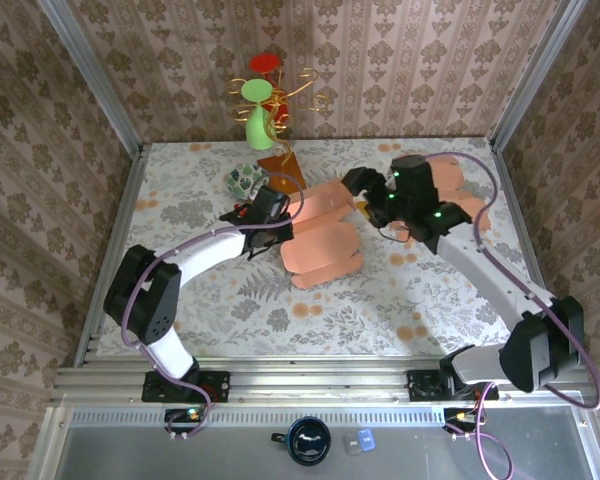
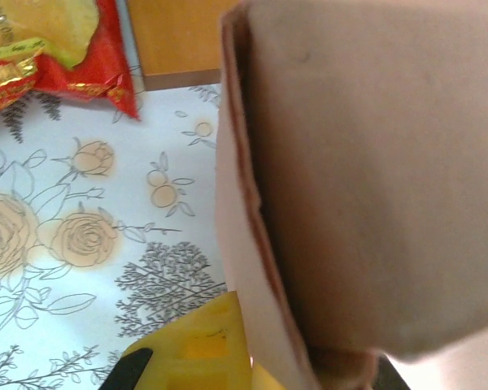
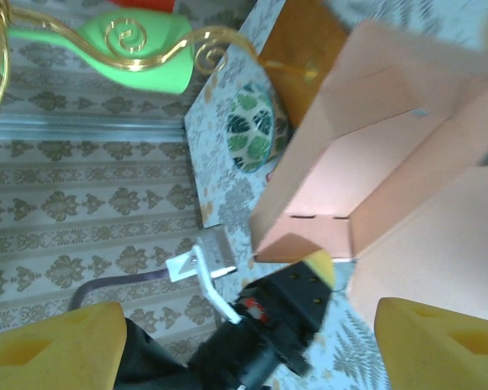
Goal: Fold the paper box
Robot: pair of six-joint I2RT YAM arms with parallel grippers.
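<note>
— Where do we find the box [image 1: 320, 238]?

— Mid-table on the floral cloth [image 1: 210, 290]. It is matte salmon card, partly raised. From the right wrist we see straight walls meeting at creased corners, and from above, round-edged flaps lying flat toward the arms.

— And the left gripper [image 1: 278, 224]?

— It sits at the box's left edge, pinched together on a thin wall. In its own view that wall runs down beside the yellow foam pad.

— The right gripper [image 1: 358, 195]?

— It is at the far right of the box. Its blocky yellow fingers [image 3: 439, 341] stand wide apart with nothing between them.

— What else do we see?

— Behind the box are a smooth green vase [image 1: 259, 125] with curled gold wire and a brown wooden block [image 1: 283, 168]. A glossy red packet [image 2: 73, 57] lies nearby.
</note>
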